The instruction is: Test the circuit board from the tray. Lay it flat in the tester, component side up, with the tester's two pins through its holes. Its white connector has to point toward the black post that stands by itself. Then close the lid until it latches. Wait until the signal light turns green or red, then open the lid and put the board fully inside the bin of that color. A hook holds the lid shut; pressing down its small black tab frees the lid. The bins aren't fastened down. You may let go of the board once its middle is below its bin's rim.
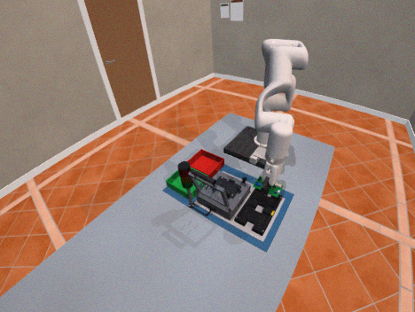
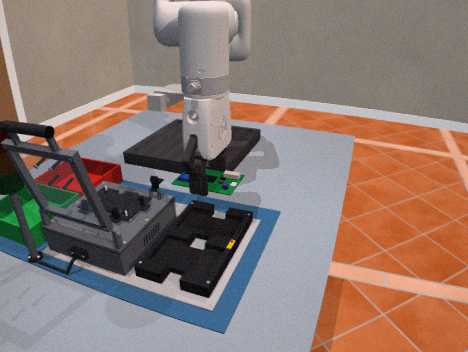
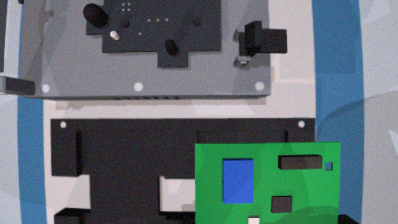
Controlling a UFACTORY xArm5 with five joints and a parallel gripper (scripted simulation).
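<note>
I have the green circuit board (image 1: 276, 191) (image 2: 212, 184) (image 3: 267, 181) in my gripper (image 1: 268, 185) (image 2: 208, 177) (image 3: 267, 218), my 2 fingers closed on its opposite edges. I carry it roughly level, component side up, above the end of the black tray (image 1: 254, 222) (image 2: 165, 252) (image 3: 125, 155) nearest my base. From my wrist I see its blue block (image 3: 238, 181) and dark parts, though the lower part of the board runs out of that view. The white connector (image 2: 231, 174) shows along its far side in the exterior view. The tester (image 1: 216, 203) (image 2: 100, 240) (image 3: 200, 80) sits just beside the tray, with its lid (image 1: 222, 195) (image 2: 90, 187) raised, and the board is outside it. The hook with its black tab (image 1: 244, 180) (image 2: 156, 181) (image 3: 274, 41) stands upright at the tester's edge. Beyond the tester I see 2 bins, a red one (image 1: 206, 164) (image 2: 102, 172) and a green one (image 1: 179, 187) (image 2: 20, 225). The signal light (image 1: 185, 175) (image 2: 9, 175) stands on its pole beside the green one and looks dark, showing neither clear green nor clear red.
</note>
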